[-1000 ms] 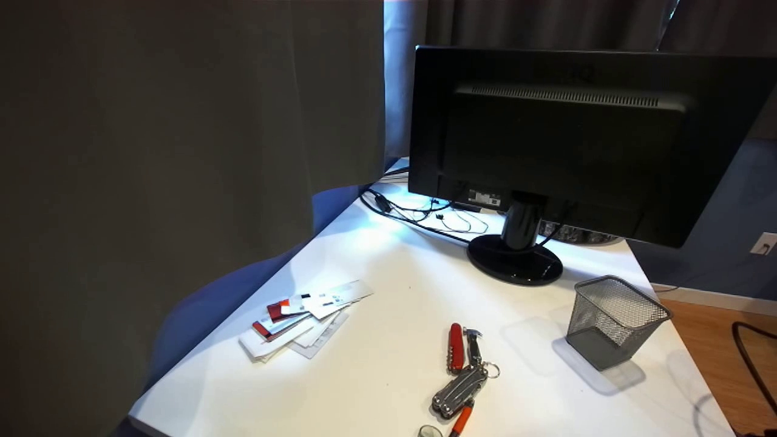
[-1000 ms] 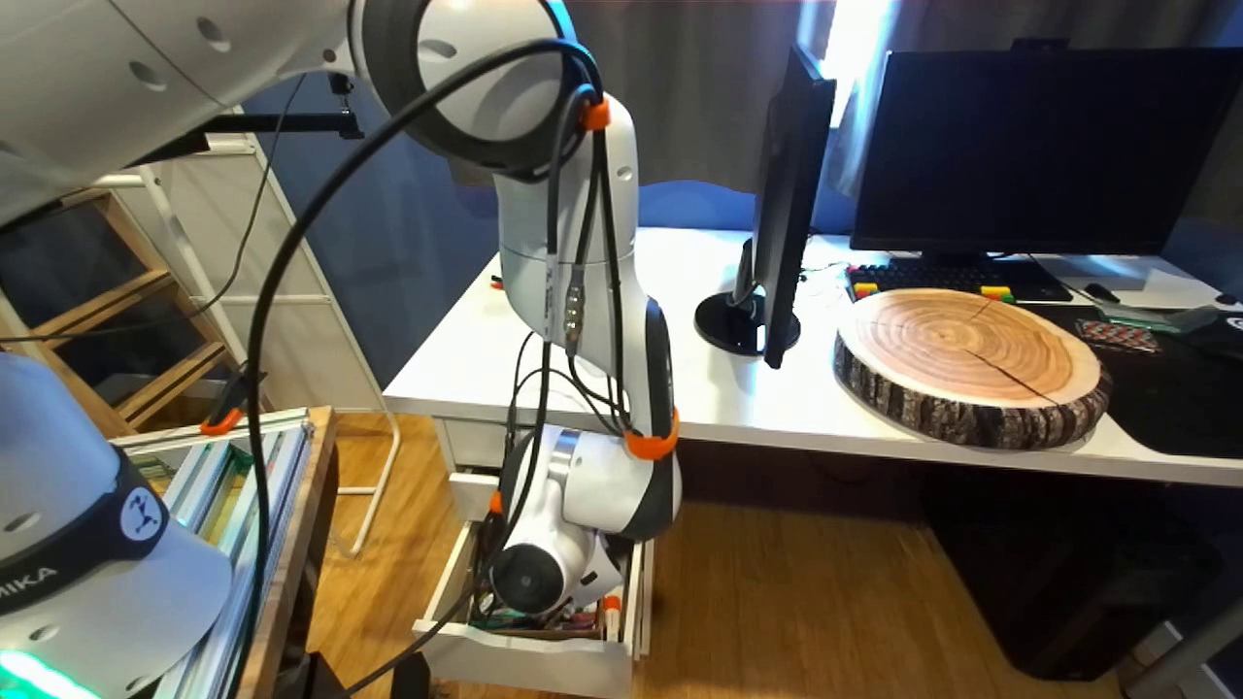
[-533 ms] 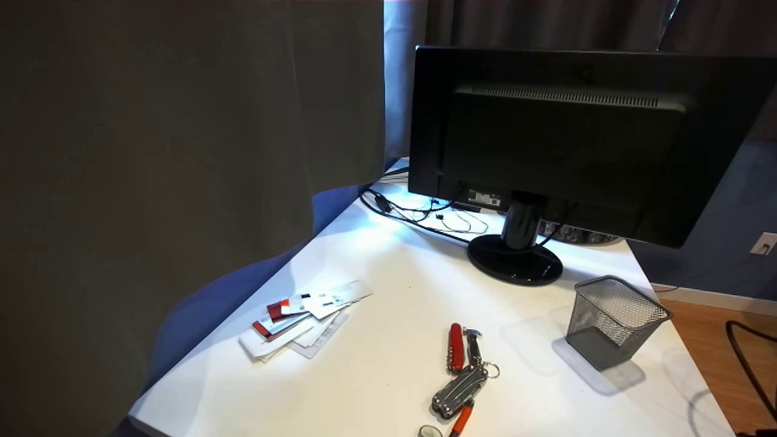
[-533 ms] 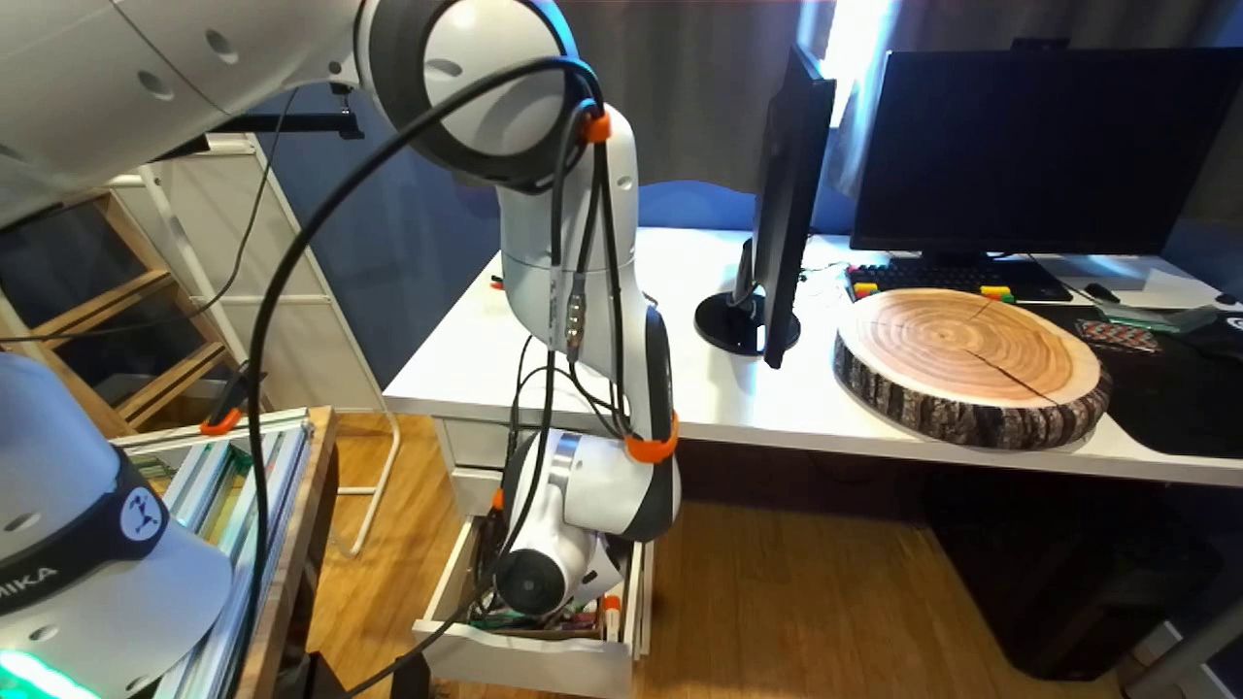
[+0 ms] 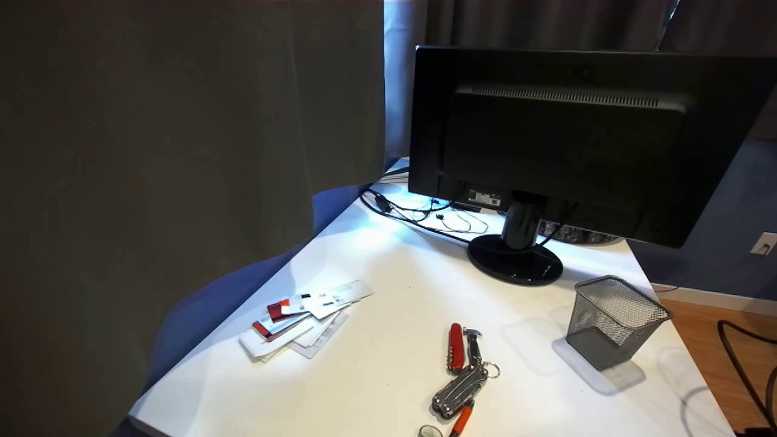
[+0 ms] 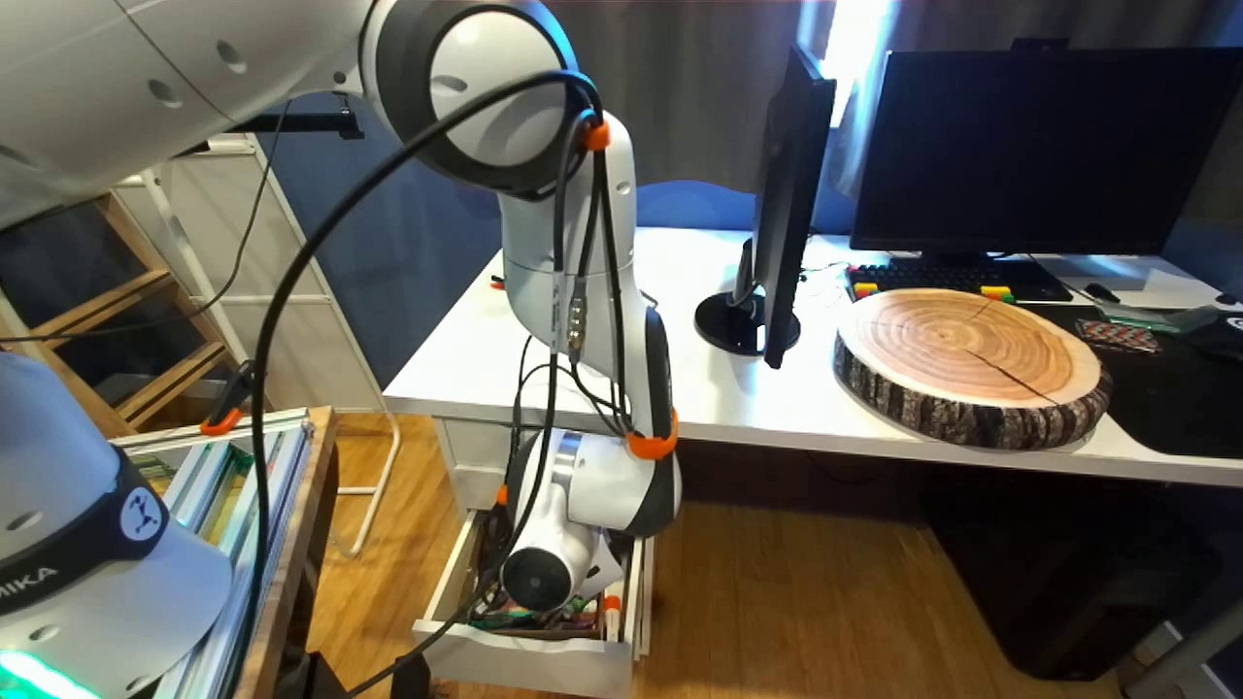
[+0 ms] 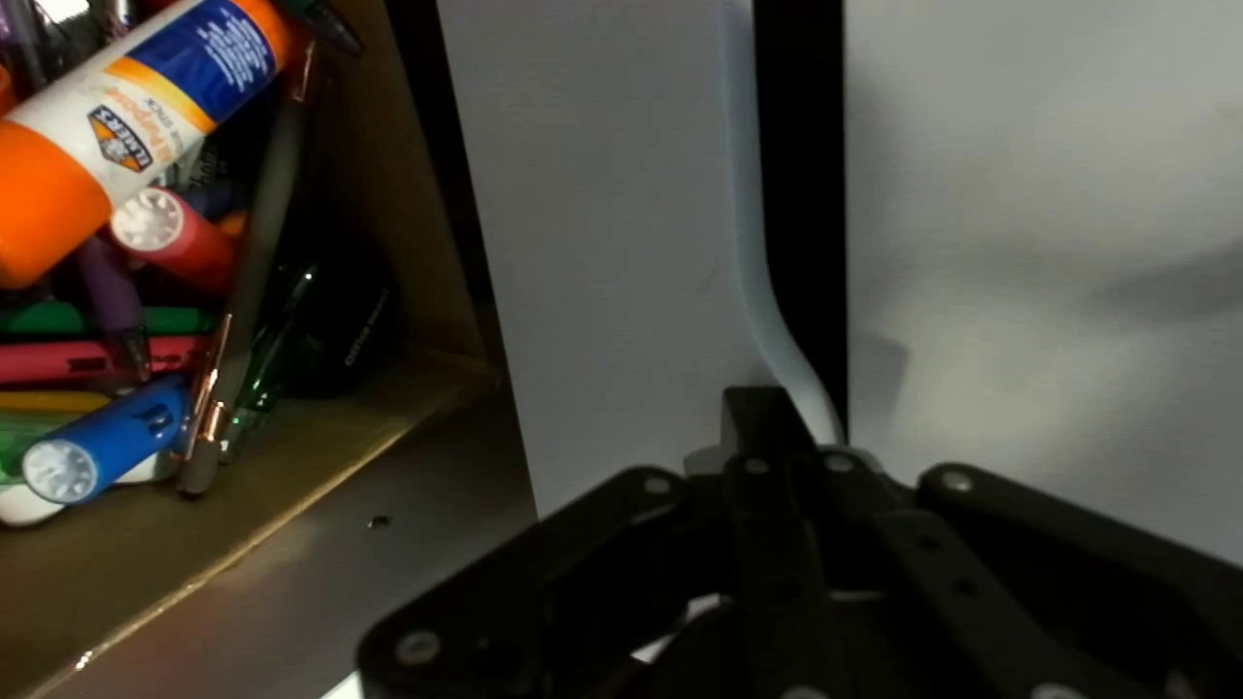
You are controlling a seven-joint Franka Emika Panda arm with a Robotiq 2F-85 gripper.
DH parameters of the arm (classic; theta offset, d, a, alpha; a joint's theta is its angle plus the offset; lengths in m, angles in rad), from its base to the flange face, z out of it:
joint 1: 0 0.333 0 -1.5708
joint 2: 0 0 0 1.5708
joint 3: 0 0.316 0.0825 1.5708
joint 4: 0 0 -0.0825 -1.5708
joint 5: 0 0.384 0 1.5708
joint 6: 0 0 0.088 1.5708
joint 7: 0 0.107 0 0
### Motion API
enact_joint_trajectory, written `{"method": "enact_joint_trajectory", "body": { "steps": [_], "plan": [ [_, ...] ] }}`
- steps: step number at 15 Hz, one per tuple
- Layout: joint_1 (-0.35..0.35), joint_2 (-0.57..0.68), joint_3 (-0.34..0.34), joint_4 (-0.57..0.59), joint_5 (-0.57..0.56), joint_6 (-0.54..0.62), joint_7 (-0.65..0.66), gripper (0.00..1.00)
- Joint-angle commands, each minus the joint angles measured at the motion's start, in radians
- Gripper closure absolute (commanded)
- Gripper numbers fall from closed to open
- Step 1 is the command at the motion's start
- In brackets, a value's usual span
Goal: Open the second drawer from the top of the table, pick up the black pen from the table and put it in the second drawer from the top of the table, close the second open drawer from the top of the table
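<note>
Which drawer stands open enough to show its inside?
The third drawer from the top: it alone shows its inside, with a glue stick in it. The top drawer and second drawer above it show only their fronts.

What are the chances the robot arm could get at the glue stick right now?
Probably yes: the glue stick lies largely uncovered in an open box, though the shut claw would need to open.

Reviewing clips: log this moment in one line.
hand: shut, at second drawer; second drawer: looks closed; lower drawer: open, glue stick inside
</note>
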Motion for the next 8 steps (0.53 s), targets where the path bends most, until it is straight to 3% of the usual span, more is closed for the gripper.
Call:
{"method": "enact_joint_trajectory", "body": {
  "steps": [1,2,3,4,6,8],
  "plan": [
    [0.021,-0.012,-0.017,-0.008,-0.054,-0.005,0.034,1.00],
    [0.021,-0.025,-0.024,-0.023,-0.071,-0.002,0.031,0.98],
    [0.021,-0.036,-0.030,-0.035,-0.088,0.004,0.032,0.85],
    [0.019,-0.046,-0.036,-0.047,-0.103,0.006,0.029,0.86],
    [0.017,-0.070,-0.050,-0.073,-0.124,0.017,0.022,0.60],
    [0.014,-0.099,-0.062,-0.104,-0.150,0.020,0.020,0.47]
  ]
}}
